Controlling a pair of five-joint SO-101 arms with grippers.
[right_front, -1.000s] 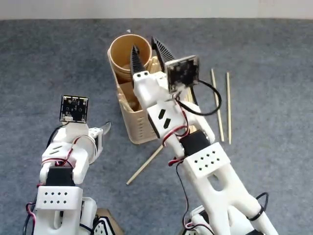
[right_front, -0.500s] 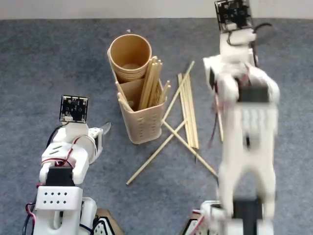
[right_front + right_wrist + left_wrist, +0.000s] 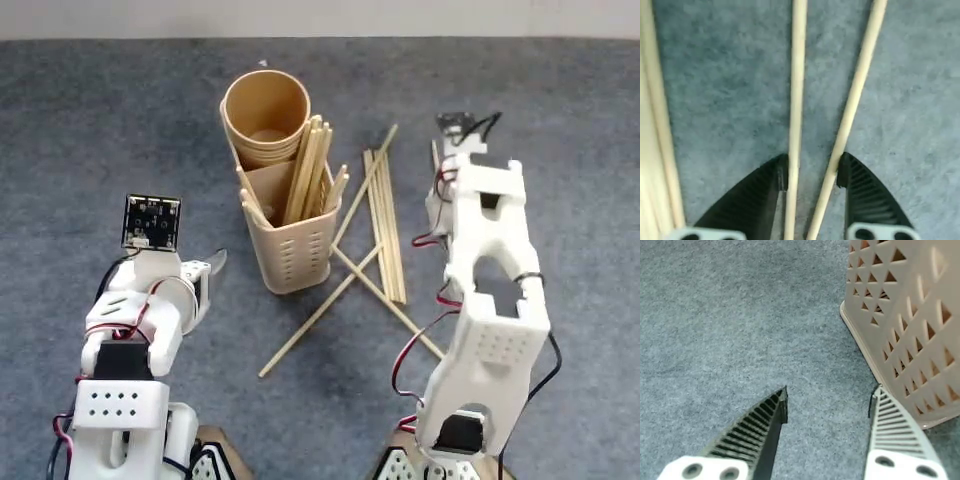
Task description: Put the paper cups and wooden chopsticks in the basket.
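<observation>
A beige perforated basket (image 3: 292, 250) stands mid-table with a stack of paper cups (image 3: 265, 112) and several wooden chopsticks (image 3: 308, 175) upright in it. More chopsticks (image 3: 385, 225) lie loose on the carpet to its right, some crossed. My right arm (image 3: 485, 220) stretches over the far right. In the right wrist view my right gripper (image 3: 812, 171) is open, low over the carpet, with two chopsticks (image 3: 798, 75) between its fingers. My left gripper (image 3: 830, 392) is open with nothing in it, just left of the basket (image 3: 900, 315).
Grey carpet covers the table. A further chopstick (image 3: 657, 125) lies beside the right gripper. One long chopstick (image 3: 300, 340) runs diagonally in front of the basket. Open carpet lies to the left of the left arm (image 3: 140, 320).
The right arm has left the basket, swung right and come down over two chopsticks at the far right. The left arm has not moved.
</observation>
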